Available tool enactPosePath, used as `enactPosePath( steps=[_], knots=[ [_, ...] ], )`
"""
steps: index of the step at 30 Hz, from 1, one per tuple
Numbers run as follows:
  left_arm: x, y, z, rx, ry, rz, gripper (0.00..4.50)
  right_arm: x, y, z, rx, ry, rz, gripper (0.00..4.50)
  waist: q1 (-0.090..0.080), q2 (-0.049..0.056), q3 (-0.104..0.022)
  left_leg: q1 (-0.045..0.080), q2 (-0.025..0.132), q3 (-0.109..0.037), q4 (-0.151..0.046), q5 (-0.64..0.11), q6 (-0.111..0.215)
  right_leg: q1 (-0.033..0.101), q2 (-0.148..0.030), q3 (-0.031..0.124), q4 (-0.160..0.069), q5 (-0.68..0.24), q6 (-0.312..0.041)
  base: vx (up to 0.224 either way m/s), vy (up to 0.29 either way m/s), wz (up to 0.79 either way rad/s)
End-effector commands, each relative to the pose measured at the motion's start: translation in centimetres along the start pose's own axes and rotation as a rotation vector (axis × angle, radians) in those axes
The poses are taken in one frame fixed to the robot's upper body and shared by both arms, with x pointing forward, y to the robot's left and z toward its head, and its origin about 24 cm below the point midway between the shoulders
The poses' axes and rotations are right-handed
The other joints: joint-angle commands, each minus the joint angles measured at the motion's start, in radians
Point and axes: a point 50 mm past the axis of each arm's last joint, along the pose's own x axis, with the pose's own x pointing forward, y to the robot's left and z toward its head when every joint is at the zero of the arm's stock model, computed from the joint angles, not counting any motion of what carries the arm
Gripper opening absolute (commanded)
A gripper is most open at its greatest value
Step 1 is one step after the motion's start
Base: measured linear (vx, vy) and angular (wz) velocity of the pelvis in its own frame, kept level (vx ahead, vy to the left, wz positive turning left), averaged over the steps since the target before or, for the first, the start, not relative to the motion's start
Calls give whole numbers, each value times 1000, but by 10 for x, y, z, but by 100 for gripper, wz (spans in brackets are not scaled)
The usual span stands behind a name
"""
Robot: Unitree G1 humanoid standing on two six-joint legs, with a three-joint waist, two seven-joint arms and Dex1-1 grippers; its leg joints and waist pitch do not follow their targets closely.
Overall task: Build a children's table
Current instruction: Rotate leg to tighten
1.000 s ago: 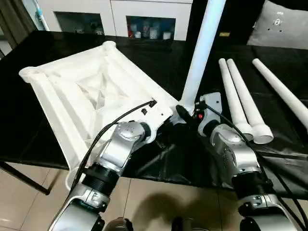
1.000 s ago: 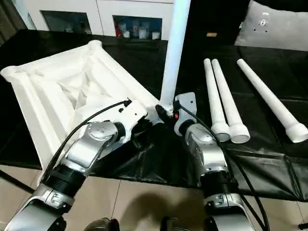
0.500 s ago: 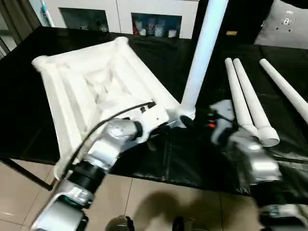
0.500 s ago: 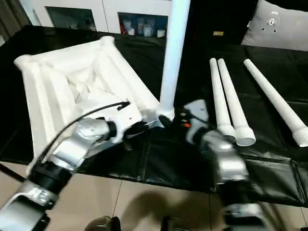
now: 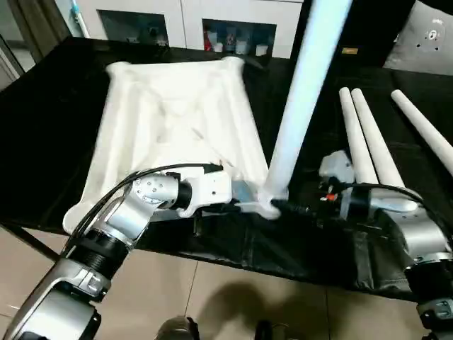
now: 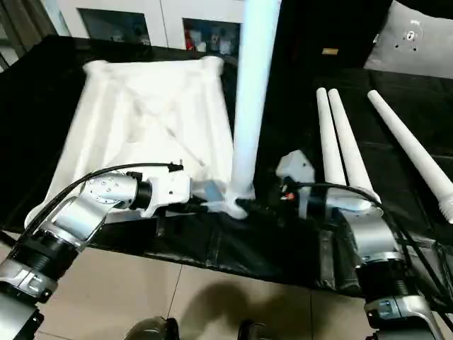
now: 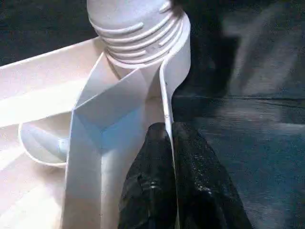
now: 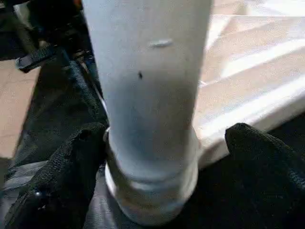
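Note:
The children's table top (image 5: 170, 120) lies white and ribbed side up on the black-covered work table. One white leg (image 5: 301, 92) stands upright in its near right corner socket, its threaded collar (image 7: 138, 24) at the socket. My left gripper (image 5: 242, 193) is shut on the top's thin rim wall (image 7: 167, 95) just beside that socket. My right gripper (image 8: 162, 157) is open, its black fingers (image 8: 62, 176) either side of the leg's base. Three loose legs (image 5: 364, 142) lie to the right.
A white glass-door cabinet (image 5: 233, 28) stands behind the work table and a grey cushion (image 5: 432, 35) sits at the back right. The table's front edge (image 5: 233, 255) runs just below my grippers, with tiled floor beneath.
The right gripper has opened around the leg's base. The table top's far end has swung to the right with the left gripper still on its rim.

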Motion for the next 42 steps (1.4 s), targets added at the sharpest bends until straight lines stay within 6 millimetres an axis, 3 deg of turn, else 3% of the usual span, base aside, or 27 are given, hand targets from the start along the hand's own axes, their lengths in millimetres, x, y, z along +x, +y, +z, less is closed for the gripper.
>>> enactPosePath(
  steps=[1, 16, 22, 25, 26, 27, 28, 30, 33, 35, 37, 38, 42],
  knots=[
    [13, -16, -5, 24, 51, -138, 0, 0, 0, 1, -17, 12, 19, 424, -4, -11, -76, 10, 66, -20, -63, -139, 118, 58, -99, 63, -62, -252, -197, 0, 0, 0],
    [11, -16, -3, 45, 38, -177, 0, 8, 9, -4, 56, -12, 101, 287, -3, -9, -76, 9, 65, -20, -63, -130, 118, 59, -98, 62, -60, -237, -200, 0, 0, 0],
    [15, -15, -1, -50, -9, -93, 0, 18, 21, -11, 142, -31, 75, 272, -3, -9, -75, 9, 66, -21, -64, -134, 111, 59, -100, 62, -61, -247, -200, 0, 0, 0],
    [23, -11, 4, -137, -46, 24, 0, 32, 19, -16, 218, -30, -63, 270, -11, -9, -67, 14, 65, -21, -70, -179, 88, 55, -101, 62, -74, -338, -183, 0, 0, 0],
    [25, -10, 7, -160, -61, 53, 0, 36, 17, -17, 233, -32, -110, 270, -15, -7, -63, 20, 63, -23, -72, -215, 66, 52, -102, 60, -84, -424, -165, 0, 0, 0],
    [29, -8, 9, -191, -79, 94, 0, 41, 14, -17, 241, -45, -174, 270, -19, -16, -61, 20, 59, -24, -73, -236, 56, 53, -104, 58, -94, -491, -136, -59, 4, -6],
    [35, -6, 14, -231, -106, 135, 0, 46, 9, -17, 278, -64, -257, 270, -21, -15, -61, 19, 58, -26, -73, -240, 49, 53, -106, 58, -93, -510, -129, 0, 0, 0],
    [46, -3, 22, -305, -139, 216, 0, 55, 5, -16, 316, -87, -361, 270, -41, -14, -59, 20, 54, -31, -73, -275, 27, 50, -106, 50, -106, -581, -102, 0, 0, 0],
    [60, 4, 34, -393, -153, 345, 0, 68, 3, -18, 386, -70, -483, 269, -53, -16, -60, 20, 54, -29, -73, -268, 45, 46, -100, 54, -108, -549, -96, 0, 0, 0],
    [65, 8, 40, -418, -155, 415, 0, 72, 1, -20, 409, -48, -551, 269, -56, -20, -62, 18, 46, -26, -69, -252, 57, 46, -100, 54, -110, -554, -93, 0, 0, 0],
    [67, 10, 44, -424, -160, 441, 0, 73, -1, -20, 420, -53, -591, 269, -52, -17, -65, 16, 45, -25, -68, -227, 68, 46, -100, 54, -110, -547, -84, 0, 0, 0],
    [69, 12, 47, -435, -164, 465, 0, 74, -2, -20, 440, -75, -621, 325, -52, -16, -67, 13, 47, -25, -69, -215, 74, 48, -99, 56, -106, -515, -87, 0, 0, 0],
    [68, 13, 50, -419, -162, 472, 0, 74, -3, -20, 453, -96, -657, 361, -48, -12, -79, 5, 54, -25, -67, -137, 103, 54, -96, 59, -81, -324, -141, 0, 0, 0]
  ],
)
